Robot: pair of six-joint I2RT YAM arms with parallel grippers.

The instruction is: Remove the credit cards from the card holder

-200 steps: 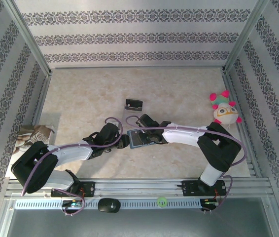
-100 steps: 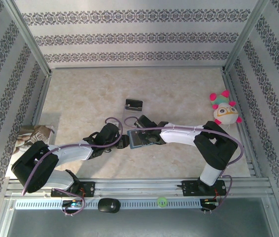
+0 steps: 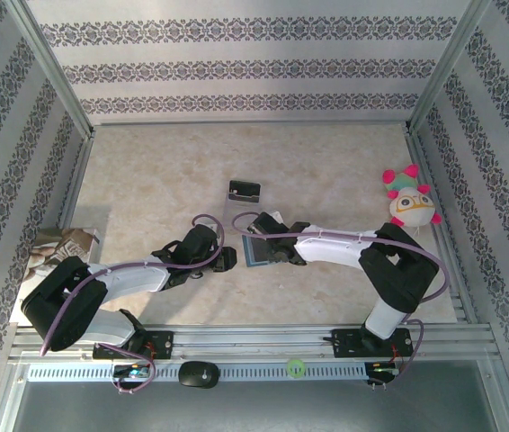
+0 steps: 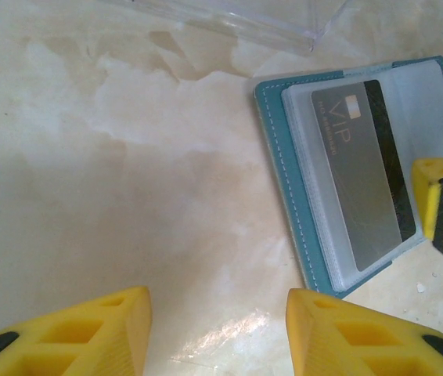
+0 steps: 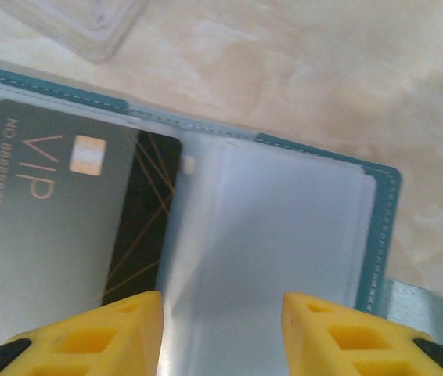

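A: Item 1. Any writing?
B: Card holder (image 3: 253, 252), teal, lying open & flat nr table (image 3: 147, 180) ctr, a bit toward the near edge. Grey card (image 5: 57, 211) in a clear sleeve, on the half nearer the left gripper (image 4: 217, 329). It reads "VIP" in gold, w/ a gold chip. "NO" + a run of digits, too blurred to read. Black stripe w/ thin gold lines.
A: Grippers?
B: Left gripper: yellow fingers spread wide, nothing btwn, over bare table just beside the holder's left edge. Right gripper (image 5: 221, 329): fingers likewise apart, nothing held, above the holder's other, pale grey-blue sleeve. Contact w/ it can't be told.
A: Other stock?
B: Clear plastic stand (image 3: 244, 191) w/ black piece, just beyond the holder toward the far edge. Plush toy (image 3: 410, 200) at the right edge. Flat printed item at the left edge.
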